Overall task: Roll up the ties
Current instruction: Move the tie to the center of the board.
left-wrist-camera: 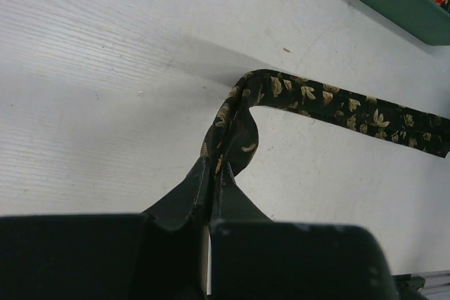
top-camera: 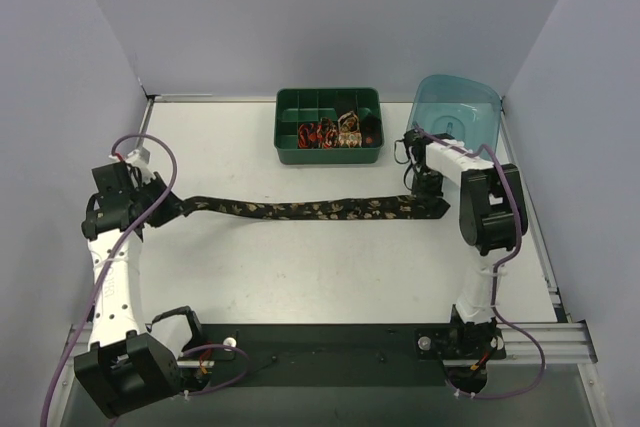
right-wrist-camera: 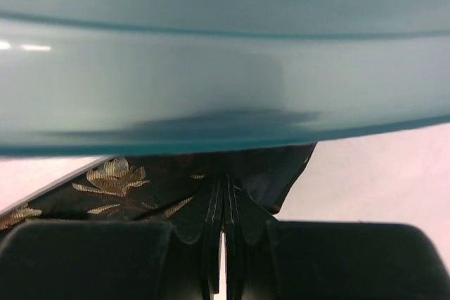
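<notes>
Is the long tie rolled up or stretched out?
Stretched out, unrolled: the long tie runs straight between the left gripper and right gripper, each shut on one end.

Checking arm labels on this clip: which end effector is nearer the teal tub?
Right. The right end effector pinches one end of the tie just in front of the tub; the left end effector holds the other end, far across the table.

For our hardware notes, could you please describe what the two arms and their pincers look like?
Both the left arm and right arm have white links, chunky black joint housings and a looping purple cable. The left pincer and right pincer are black and tapered.
</notes>
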Available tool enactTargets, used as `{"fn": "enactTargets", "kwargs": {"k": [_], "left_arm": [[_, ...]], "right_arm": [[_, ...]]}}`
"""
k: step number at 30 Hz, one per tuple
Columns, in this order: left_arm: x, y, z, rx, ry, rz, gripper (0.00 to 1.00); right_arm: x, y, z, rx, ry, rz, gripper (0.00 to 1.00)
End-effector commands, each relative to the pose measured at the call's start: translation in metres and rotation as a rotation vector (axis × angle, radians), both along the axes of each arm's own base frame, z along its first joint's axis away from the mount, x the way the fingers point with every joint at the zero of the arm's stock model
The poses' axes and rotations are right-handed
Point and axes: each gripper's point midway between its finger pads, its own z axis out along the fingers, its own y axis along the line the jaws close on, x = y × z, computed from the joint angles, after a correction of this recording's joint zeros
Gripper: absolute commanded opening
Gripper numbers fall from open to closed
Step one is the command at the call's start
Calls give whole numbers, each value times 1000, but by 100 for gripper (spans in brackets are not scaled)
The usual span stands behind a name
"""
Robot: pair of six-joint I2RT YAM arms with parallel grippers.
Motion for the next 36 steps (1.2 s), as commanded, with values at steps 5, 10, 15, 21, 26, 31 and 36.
{"fn": "enactTargets", "kwargs": {"k": [5,10,15,21,26,31,36], "left_arm": [[10,-1,-5,-4,-46,-24,0],[10,2,-10,4,-33,-13,0],[10,1,-16,-7,-24,-4,0],[11,-1,-23,-28,-12,-7,2],[12,2,-21,-22,-7,9,7],[14,6,-19,-12,-7,25,8],[19,8,-15,-8,-18,38,8]], "right_arm": [[-47,-31,10,-56,106,-74,0],[-37,-9,32,53,-15,-36,9],[-26,12,57,143,-155,2,47],[-21,42,64,290,-256,45,52],[-31,35,32,231,-144,3,11],[-36,18,14,113,-45,-23,0],[-41,14,8,57,44,-15,0]]}}
